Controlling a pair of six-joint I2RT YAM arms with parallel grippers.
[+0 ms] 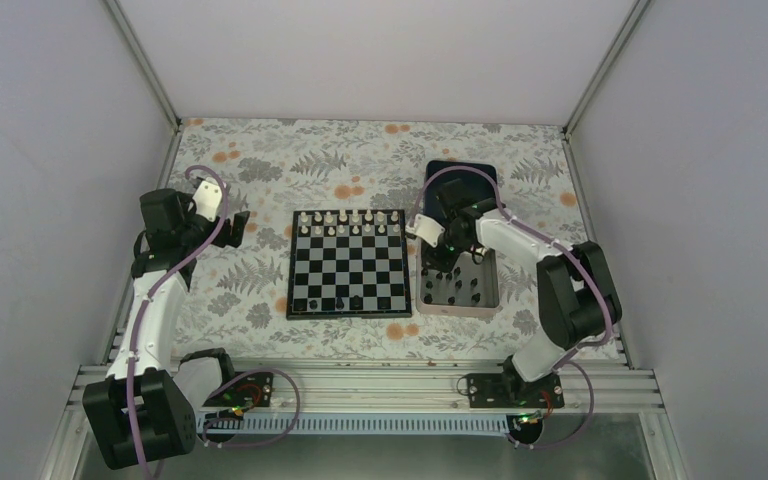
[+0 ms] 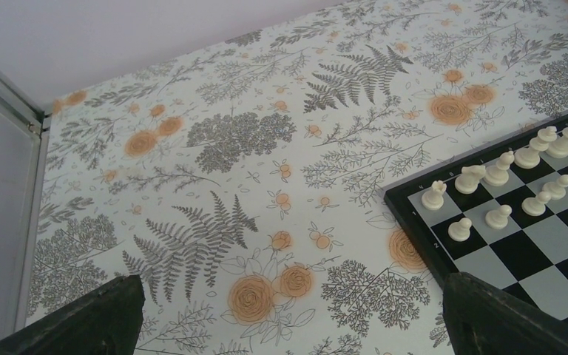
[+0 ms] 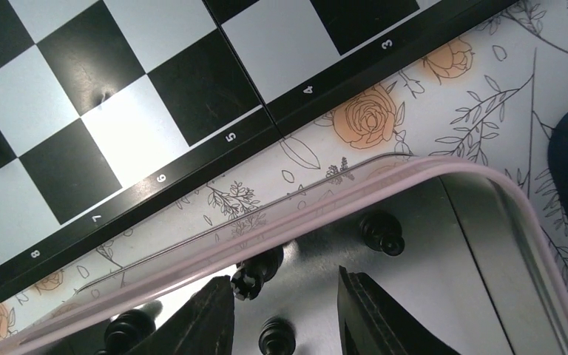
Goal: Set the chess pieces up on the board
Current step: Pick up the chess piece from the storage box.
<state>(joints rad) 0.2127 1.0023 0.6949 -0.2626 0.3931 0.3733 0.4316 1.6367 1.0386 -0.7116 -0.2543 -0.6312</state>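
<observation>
The right gripper (image 3: 282, 287) hangs low over the silver tray (image 3: 444, 244), which lies on the bench (image 2: 214, 148) just beside the right edge of the board (image 3: 118, 111). Its jaws stand partly parted and clamp nothing. One black chess piece (image 3: 276, 337) stands on the tray floor in the gap between them, and as far as the wrist view shows it touches neither finger. Other black chess pieces (image 1: 457, 288) crowd the same tray, one of them close to the left finger.

The step in hand looks like picking that piece. To do it well, the jaws should be centred on it so both pads meet it together. They should sit low enough to take the body rather than the head, with the left finger kept clear of the neighbour. A gentle close should come next, then a straight lift above the tray's pink rim before crossing to the board.

Only a few black pieces stand on the board's near row, opposite the white pieces (image 1: 345, 222), so most of the job seems to remain. The left gripper (image 2: 293, 285) is wide and empty over the bench left of the board.
</observation>
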